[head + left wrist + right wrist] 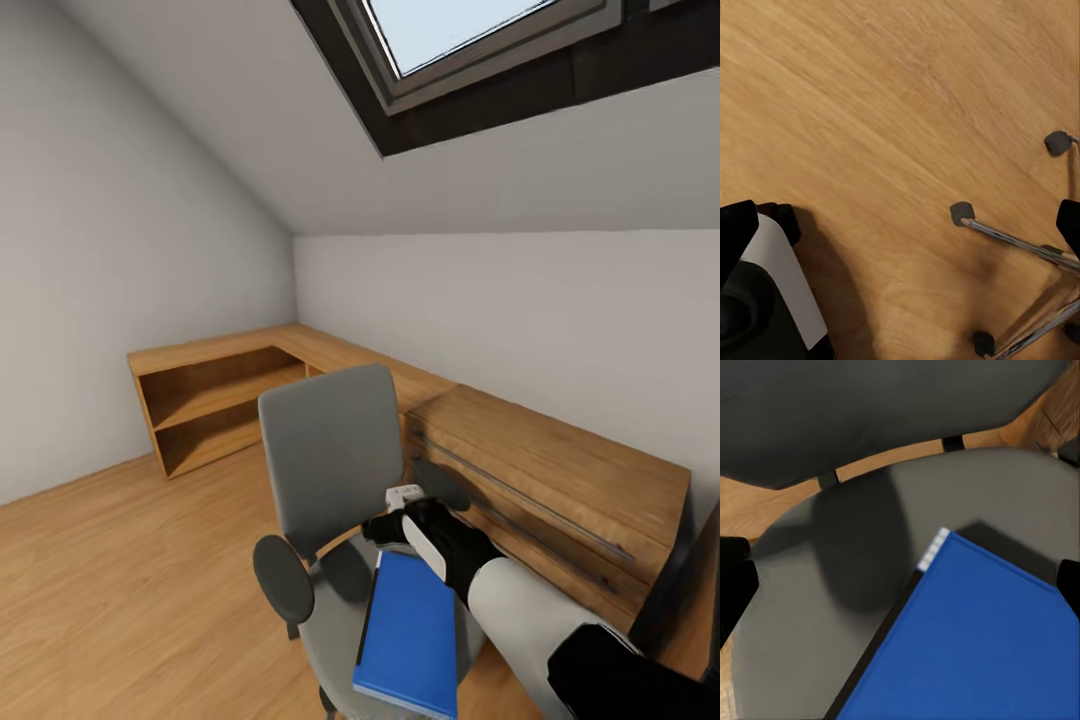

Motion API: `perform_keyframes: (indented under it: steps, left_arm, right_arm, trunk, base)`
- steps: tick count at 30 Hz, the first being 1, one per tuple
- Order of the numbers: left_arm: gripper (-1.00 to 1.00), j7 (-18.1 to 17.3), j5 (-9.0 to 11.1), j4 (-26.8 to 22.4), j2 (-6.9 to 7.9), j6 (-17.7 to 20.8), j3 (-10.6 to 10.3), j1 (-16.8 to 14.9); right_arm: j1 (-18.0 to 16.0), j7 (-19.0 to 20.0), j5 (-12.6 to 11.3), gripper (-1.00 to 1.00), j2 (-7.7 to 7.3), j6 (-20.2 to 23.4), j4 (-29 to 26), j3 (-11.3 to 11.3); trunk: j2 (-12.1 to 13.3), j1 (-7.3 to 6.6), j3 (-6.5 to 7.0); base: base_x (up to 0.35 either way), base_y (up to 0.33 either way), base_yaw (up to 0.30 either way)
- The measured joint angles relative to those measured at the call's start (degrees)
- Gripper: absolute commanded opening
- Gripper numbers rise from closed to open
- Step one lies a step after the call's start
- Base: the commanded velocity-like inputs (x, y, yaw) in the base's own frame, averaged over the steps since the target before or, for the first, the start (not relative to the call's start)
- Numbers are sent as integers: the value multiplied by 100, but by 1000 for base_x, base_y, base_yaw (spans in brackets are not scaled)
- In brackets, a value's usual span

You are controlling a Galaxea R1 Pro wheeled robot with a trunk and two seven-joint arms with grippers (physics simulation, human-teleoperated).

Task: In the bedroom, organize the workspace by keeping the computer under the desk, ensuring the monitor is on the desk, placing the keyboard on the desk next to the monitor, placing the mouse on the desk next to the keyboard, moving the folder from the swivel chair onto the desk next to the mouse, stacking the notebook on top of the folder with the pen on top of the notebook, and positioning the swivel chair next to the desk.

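The grey swivel chair [330,450] stands in front of me with its backrest toward the far wall. The bright blue folder [408,635] lies flat on the seat, its near end reaching past the seat's front edge. My right gripper [413,518] hovers over the folder's far end, close to the backrest. In the right wrist view the right gripper [901,585] is open, with the folder [975,645] and grey seat [817,660] below it. The left gripper [901,229] is open over the wood floor, beside the chair's chrome star base [1020,244].
A low wooden shelf unit [215,400] and a long wooden cabinet [560,490] run along the walls behind the chair. A black armrest [283,590] juts from the chair's left side. A dark edge [695,590] shows at far right. Open wood floor [110,590] lies to the left.
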Motion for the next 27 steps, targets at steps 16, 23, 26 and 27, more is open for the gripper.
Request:
perform_keyframes:
  steps: [16, 23, 26, 27]
  left_arm:
    - [100, -249, -10, -9, 11, -7, -5, 0]
    - [100, -328, -13, -8, 23, -8, -5, 0]
    - [100, -336, -16, 1, 20, -8, -2, 0]
    - [100, -337, -17, 5, 18, -8, -1, 0]
  right_arm:
    - [61, 36, 44, 100, -239, 8, -607, 19]
    - [59, 37, 57, 100, -256, 14, -603, 19]
    - [58, 37, 59, 100, -265, 21, -600, 19]
    - [58, 37, 59, 100, -267, 23, -599, 19]
  trunk:
    - [-642, 352, -287]
    - [-923, 505, -413]
    - [-1043, 571, -467]
    - [-1083, 593, -485]
  base:
    - [0, 0, 0]
    - [0, 0, 0]
    - [0, 0, 0]
    - [0, 0, 0]
